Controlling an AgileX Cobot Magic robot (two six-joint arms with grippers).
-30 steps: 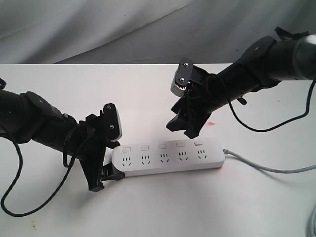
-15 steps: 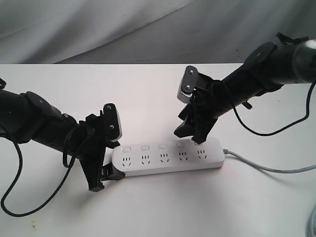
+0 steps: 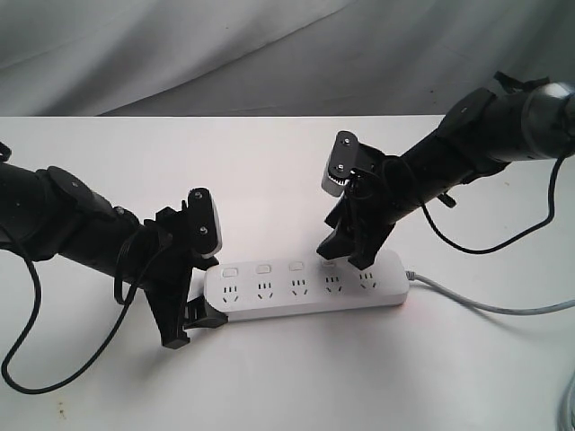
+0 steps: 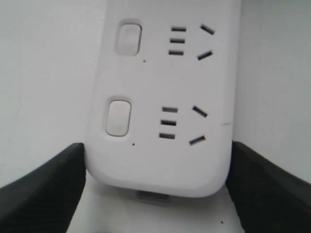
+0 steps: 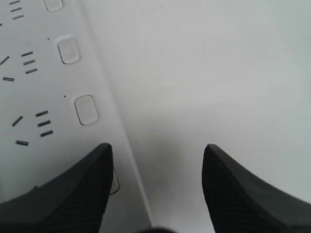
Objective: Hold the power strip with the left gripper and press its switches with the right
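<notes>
Over on the left, the left gripper (image 3: 190, 329) brackets the rounded end of the power strip (image 3: 296, 298). Its fingers (image 4: 43, 189) press against both long edges, and we judge that to be a grip. The worry is that it clamps only that one end, so a hard push further along could swing the bar on the table (image 3: 269, 171).

Moving right, the right gripper (image 3: 346, 257) hangs with its jaws spread wide, carrying nothing. One finger (image 5: 58, 194) covers part of a button while the other is over bare table, so a press could skid off the edge and miss the switches (image 3: 263, 268).

The strip lies flat between the arms. The right tips are at its switch-side edge, around the fourth button, and the cord (image 3: 485, 308) trails off right.
</notes>
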